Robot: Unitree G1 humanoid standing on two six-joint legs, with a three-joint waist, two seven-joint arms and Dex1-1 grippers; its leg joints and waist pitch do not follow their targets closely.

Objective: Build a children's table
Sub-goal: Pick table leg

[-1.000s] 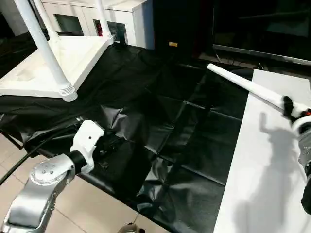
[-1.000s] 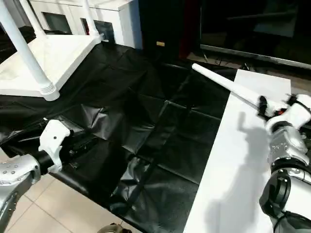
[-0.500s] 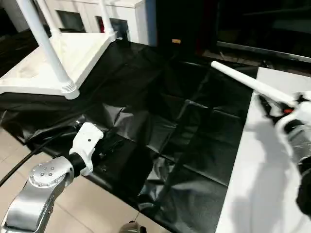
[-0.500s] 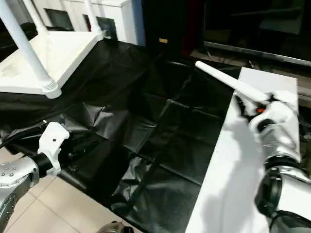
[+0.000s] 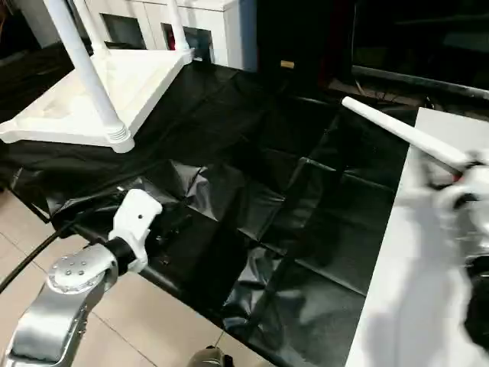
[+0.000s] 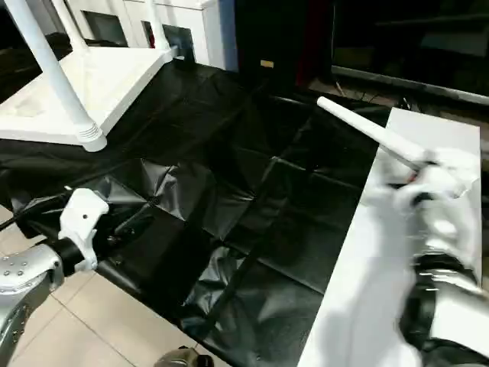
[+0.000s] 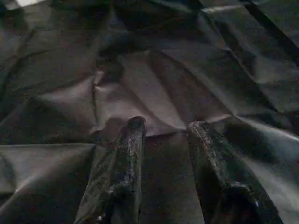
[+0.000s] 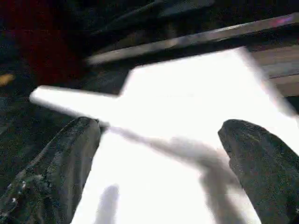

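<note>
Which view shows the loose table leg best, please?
The right eye view: the loose leg lies unblurred, reaching over the board's edge. The left eye view shows about the same; the right wrist view shows only a blurred stretch.

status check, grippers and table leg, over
Left gripper empty, fingers apart over black plastic sheet. Right gripper open, by loose white tapered tube leg. Nothing blocking.

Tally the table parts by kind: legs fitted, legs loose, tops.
Legs fitted in the upside-down top: 3, at and
Loose leg lying partly on the white board: 1
Tabletop: 1
Total: 5 parts
</note>
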